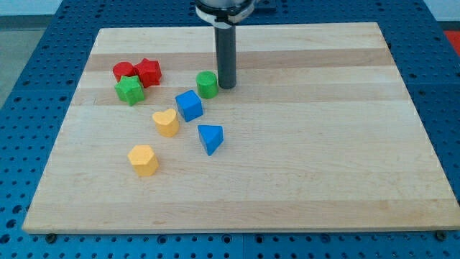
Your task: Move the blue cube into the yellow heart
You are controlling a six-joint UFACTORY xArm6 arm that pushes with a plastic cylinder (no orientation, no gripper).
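The blue cube sits left of the board's middle. The yellow heart lies just below and left of it, with a small gap between them. My tip rests on the board above and to the right of the blue cube. It stands right beside a green cylinder, close to touching it.
A blue triangular block lies below and right of the cube. A yellow block sits lower left. A red cylinder, a red star and a green star cluster at upper left. The wooden board ends over a blue pegboard.
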